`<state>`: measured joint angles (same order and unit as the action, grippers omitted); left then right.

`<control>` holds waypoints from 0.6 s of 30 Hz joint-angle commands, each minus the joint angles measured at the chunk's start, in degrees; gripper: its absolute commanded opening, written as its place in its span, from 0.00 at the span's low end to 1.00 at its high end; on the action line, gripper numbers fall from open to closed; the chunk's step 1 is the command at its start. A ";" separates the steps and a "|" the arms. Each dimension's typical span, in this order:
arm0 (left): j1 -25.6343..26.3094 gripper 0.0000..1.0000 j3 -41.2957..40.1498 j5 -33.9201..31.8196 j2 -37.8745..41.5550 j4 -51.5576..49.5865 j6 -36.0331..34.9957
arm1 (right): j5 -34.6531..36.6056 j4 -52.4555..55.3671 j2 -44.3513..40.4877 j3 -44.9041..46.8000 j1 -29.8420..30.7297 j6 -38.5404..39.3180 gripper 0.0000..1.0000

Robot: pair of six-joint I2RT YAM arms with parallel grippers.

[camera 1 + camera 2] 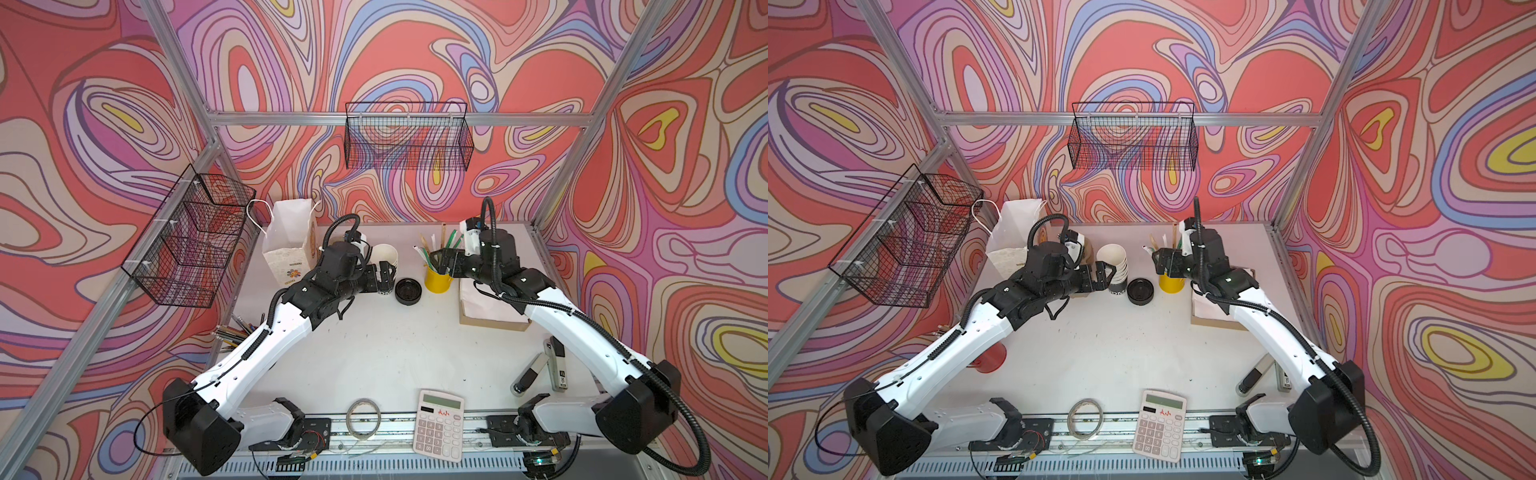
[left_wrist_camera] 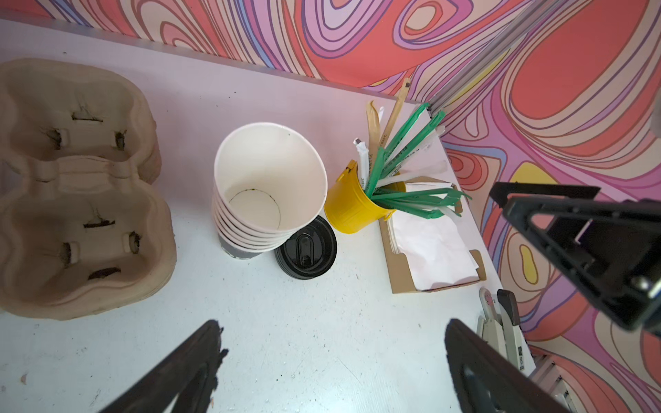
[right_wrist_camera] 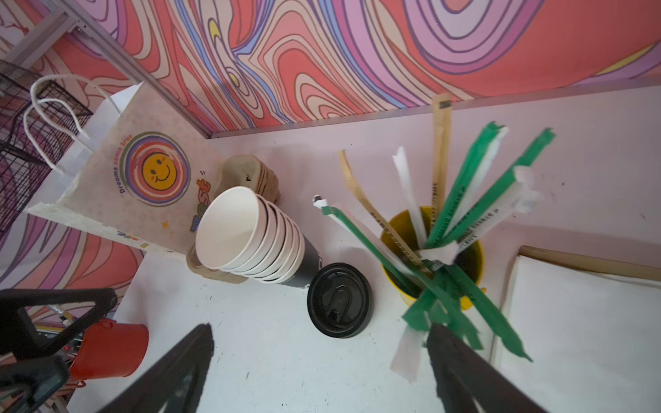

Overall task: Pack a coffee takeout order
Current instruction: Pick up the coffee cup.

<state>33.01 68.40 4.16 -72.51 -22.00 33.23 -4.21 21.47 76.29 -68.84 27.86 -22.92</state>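
Both pincers are hanging wide open, holding nothing: the left pincer (image 2: 332,323) beside the cup stack (image 2: 266,189), the right pincer (image 3: 320,329) by the yellow pot (image 3: 432,257). The black lid (image 2: 306,248) is lying on the table (image 1: 374,353) between them. The pulp carrier (image 2: 82,189) is sitting near the upright paper bag (image 3: 143,171).

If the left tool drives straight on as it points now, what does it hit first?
The left tool would probably meet the black lid beside the cup stack; the yellow pot sits just beyond. Depth is unclear.

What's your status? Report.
Left gripper open near cup stack; right gripper open by straw pot. Carrier empty. Black lid on table. Bag standing.
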 commanded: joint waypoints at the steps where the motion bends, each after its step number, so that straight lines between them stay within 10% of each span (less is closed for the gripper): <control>1: 0.12 1.00 3.85 -1.80 -1.37 -3.54 0.86 | 6.72 0.33 -1.14 -1.70 4.72 0.72 0.98; 18: -4.89 0.64 20.52 -4.68 -16.84 -20.89 7.38 | 4.92 -15.24 6.45 5.18 12.05 -15.12 0.78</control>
<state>28.38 86.15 0.71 -87.39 -37.76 38.24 -0.60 11.40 81.73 -64.77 39.24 -33.54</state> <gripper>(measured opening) 0.667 0.789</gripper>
